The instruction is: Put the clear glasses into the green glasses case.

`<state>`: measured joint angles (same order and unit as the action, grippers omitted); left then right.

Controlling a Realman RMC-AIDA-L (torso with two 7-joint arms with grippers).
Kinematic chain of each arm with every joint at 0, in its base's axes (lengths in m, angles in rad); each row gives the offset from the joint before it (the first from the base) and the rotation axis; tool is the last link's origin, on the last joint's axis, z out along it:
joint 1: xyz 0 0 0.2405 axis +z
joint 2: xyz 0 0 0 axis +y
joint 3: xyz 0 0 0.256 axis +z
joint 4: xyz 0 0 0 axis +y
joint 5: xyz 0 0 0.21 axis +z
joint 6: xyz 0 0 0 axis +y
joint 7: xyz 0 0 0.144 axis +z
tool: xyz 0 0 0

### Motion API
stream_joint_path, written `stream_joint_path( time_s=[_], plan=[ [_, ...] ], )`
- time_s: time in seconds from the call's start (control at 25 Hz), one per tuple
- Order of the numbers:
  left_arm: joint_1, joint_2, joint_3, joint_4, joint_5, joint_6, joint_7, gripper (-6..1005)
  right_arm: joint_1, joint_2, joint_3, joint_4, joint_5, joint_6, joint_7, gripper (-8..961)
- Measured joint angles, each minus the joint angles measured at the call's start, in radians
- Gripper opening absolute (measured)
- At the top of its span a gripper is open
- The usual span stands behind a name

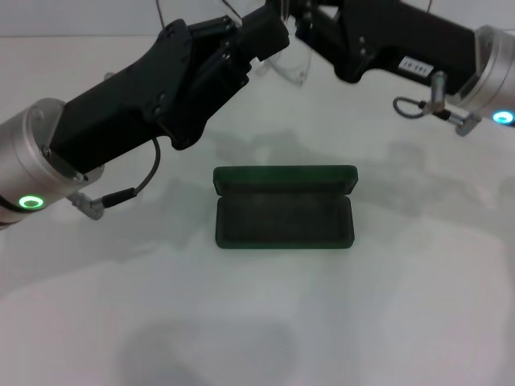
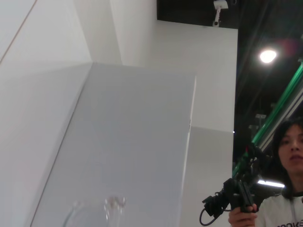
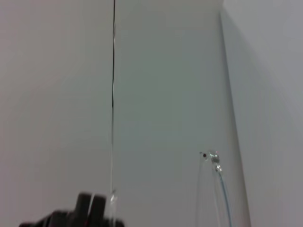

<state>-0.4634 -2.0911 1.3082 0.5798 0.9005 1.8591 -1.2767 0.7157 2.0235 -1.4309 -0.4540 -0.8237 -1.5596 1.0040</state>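
Observation:
The clear glasses (image 1: 288,71) hang in the air at the back of the table, where the tips of both arms meet. My left gripper (image 1: 269,39) reaches in from the left and is shut on the glasses. My right gripper (image 1: 302,28) comes in from the right, just above their other end. The glasses' nose pads (image 2: 113,203) show in the left wrist view. A clear temple hinge (image 3: 213,158) shows in the right wrist view. The green glasses case (image 1: 286,211) lies open at the table's middle, lid standing toward the back, with nothing inside.
The white table (image 1: 257,322) stretches in front of the case. A person holding a black device (image 2: 239,196) stands off to the side in the left wrist view. A thin dark seam runs along the wall.

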Motion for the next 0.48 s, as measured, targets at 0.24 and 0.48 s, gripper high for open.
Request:
stream_joint_path(
  time_s=[0.24, 0.48],
  plan=[
    [0.002, 0.001, -0.003, -0.001, 0.0, -0.001, 0.003, 35, -0.02, 0.0, -0.028, -0.005, -0.011, 0.008, -0.001, 114],
    [0.002, 0.0, -0.011, -0.01, 0.0, -0.012, 0.006, 35, -0.02, 0.001, -0.055, -0.005, -0.013, 0.012, -0.001, 114]
  ],
)
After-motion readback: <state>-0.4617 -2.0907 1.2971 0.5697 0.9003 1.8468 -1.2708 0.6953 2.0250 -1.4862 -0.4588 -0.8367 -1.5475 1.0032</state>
